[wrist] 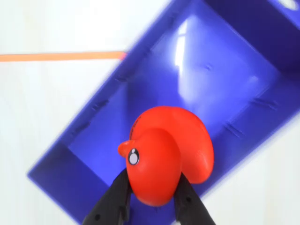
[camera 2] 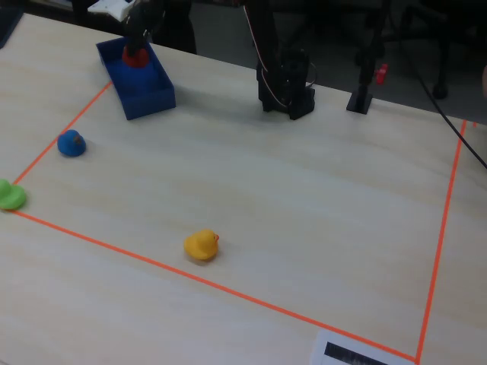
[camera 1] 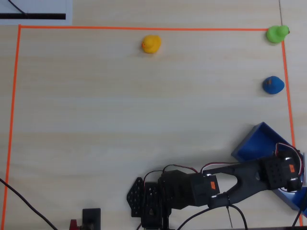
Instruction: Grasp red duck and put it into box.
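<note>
Jaws (wrist: pixel 152 199) pinched the red duck (wrist: pixel 166 152) by its head, holding it just above the blue box (wrist: pixel 93 126). No writing was readable anywhere. Beyond, the arm (camera 1: pixel 240 179) reached low across the surface (camera 1: pixel 96 120) to the box.

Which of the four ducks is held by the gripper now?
The red duck, clamped in the gripper above the blue box. The yellow, green and blue ducks sit on the table.
</note>
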Available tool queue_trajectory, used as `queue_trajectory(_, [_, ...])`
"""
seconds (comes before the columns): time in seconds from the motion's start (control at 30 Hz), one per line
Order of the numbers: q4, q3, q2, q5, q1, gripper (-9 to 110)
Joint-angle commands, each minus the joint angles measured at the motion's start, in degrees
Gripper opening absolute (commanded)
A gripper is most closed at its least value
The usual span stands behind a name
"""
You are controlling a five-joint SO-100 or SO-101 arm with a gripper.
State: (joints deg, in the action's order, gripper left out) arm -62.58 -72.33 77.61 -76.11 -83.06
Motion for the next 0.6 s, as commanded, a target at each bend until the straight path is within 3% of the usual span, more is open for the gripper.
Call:
queue_trajectory(0.0, [1.93,6.5,-2.99,0.44,1.58,0])
queue_trajectory(0.57, [-6.24,8.35,-10.72,-3.78,1.85,5])
